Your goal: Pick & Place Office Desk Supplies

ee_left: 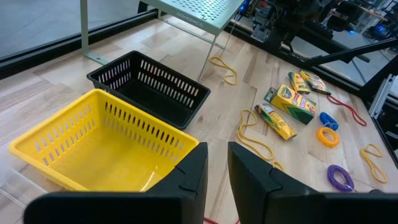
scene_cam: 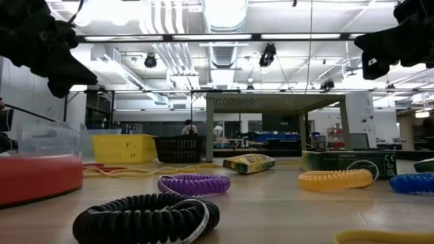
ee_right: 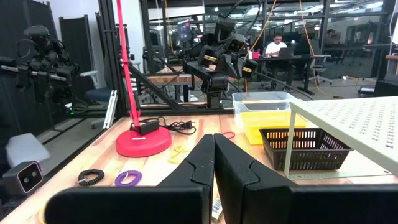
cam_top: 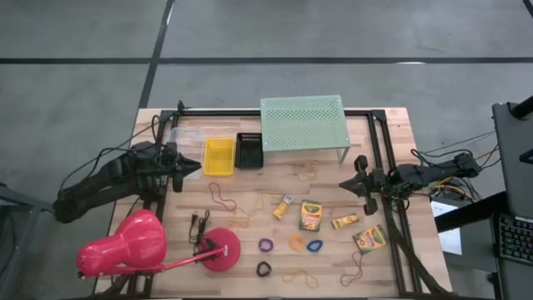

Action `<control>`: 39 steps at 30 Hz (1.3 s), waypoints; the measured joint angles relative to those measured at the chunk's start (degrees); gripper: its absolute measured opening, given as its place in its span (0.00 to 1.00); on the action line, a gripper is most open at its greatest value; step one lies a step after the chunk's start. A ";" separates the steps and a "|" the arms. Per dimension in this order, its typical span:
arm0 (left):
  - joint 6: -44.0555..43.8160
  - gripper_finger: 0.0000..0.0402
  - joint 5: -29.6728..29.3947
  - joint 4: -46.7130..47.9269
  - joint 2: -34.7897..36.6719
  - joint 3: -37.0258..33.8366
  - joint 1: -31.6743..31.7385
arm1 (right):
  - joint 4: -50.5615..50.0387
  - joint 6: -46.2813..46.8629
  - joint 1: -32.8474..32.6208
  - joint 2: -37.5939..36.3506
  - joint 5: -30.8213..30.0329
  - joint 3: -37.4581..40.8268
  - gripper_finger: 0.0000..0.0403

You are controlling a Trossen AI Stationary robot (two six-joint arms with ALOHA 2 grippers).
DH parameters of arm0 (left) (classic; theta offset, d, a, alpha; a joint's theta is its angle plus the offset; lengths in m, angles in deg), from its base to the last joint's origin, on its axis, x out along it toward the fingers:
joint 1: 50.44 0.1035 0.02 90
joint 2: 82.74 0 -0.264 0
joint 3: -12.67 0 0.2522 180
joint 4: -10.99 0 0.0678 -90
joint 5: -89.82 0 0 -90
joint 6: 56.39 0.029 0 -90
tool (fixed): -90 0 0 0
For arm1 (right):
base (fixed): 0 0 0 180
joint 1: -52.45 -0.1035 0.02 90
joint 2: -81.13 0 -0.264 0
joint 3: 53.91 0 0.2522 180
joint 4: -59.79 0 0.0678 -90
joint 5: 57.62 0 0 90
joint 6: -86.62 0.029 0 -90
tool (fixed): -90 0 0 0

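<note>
Bright, even overhead strip lighting; soft shadows, blurred low-view foreground.

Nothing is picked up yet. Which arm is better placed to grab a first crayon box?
Probably the right. The right gripper hovers just beside the crayon boxes, all on its half of the table. The left gripper sits by the yellow basket, farther from them. Neither holds anything.

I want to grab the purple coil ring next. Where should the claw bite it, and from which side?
Come straight down on the purple coil ring. It lies flat on the table, an open loop with nothing touching it, so put one finger inside the hole and one outside, pinching the coil band. The side away from the black ring looks freest. The black ring sits clear of it.
</note>
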 joint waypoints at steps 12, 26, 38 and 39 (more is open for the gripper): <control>0.01 0.17 0.01 0.00 0.01 0.00 0.00 | 0.00 0.00 0.00 0.01 0.00 -0.01 0.02; 0.02 0.17 0.02 0.02 0.02 -0.01 0.00 | 0.00 0.00 0.00 0.02 0.00 -0.01 0.02; 0.01 0.17 0.02 0.01 0.00 -0.02 -0.02 | 0.40 2.12 0.00 0.02 0.00 -0.01 0.02; 0.01 0.17 0.01 0.00 0.01 -0.01 -0.02 | 0.42 2.35 0.00 0.02 0.00 0.00 0.02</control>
